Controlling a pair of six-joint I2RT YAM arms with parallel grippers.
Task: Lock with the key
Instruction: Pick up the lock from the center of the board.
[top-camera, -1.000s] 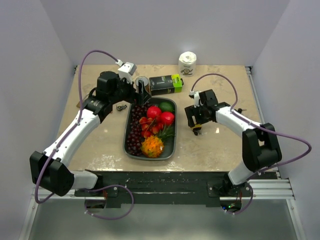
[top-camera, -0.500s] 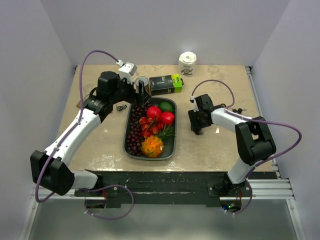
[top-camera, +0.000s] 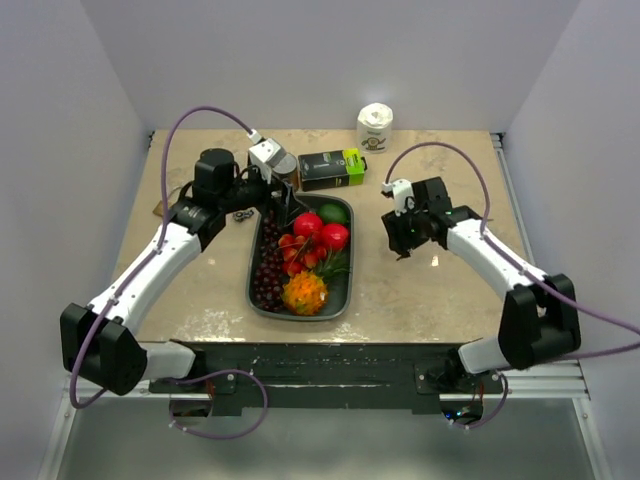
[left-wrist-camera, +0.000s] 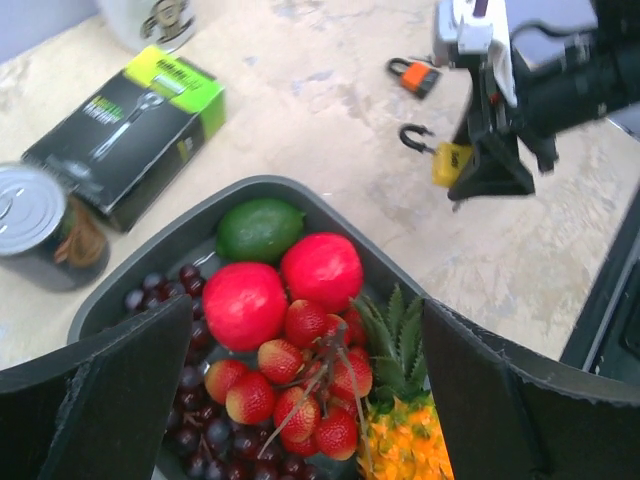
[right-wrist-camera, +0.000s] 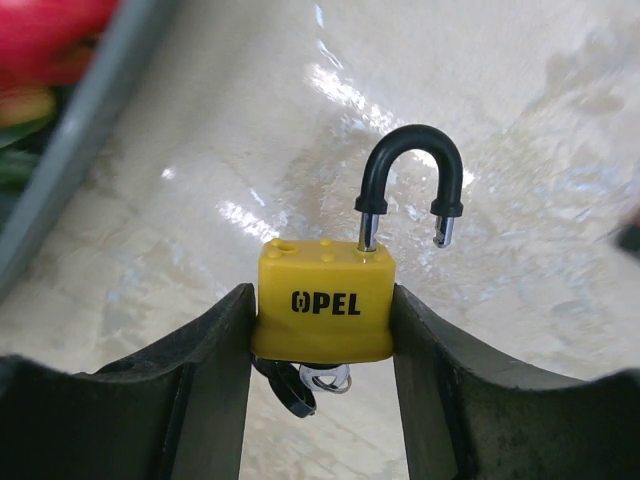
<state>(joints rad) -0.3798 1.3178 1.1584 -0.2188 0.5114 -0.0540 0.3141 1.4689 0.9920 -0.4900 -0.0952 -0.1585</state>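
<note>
desk (top-camera: 420, 290): carries everything. Its right half is mostly bare, and that's where I'm working the lock.
grey tray (top-camera: 350, 255): mid-desk, heaped with fruit (left-wrist-camera: 300, 280). It sits just left of my work spot with nothing between them. It's the one bulky thing my other arm would have to cross.
left tool (left-wrist-camera: 305, 330): spread wide and empty, hanging over the far end of the tray. It isn't touching the lock.
right tool (right-wrist-camera: 322, 340): pinching the yellow padlock (right-wrist-camera: 323, 300) by both sides of its body, low over the desk to the right of the tray. The lock doesn't touch the desk.
flashlight box (left-wrist-camera: 130, 135): black and green, behind the tray, well apart from the lock.
paper roll (top-camera: 375, 127): at the far edge, out of the way.
can (left-wrist-camera: 40, 225): just beside the box, near the tray's far corner.
yellow padlock: "OPEL" face towards me. So the grasp is done, but it is not locked yet.
orange padlock (left-wrist-camera: 414, 75): on the desk beyond the yellow one. Its shackle looks closed, and it's not in my path.
shackle (right-wrist-camera: 410, 165): up and open. One leg is in the body, the other is free above its hole.
key (right-wrist-camera: 290, 392): dark head and ring hang under the yellow body, so it looks seated in the cylinder. What's left is to press the shackle home and turn the key. I'd judge that needs my left tool.
</note>
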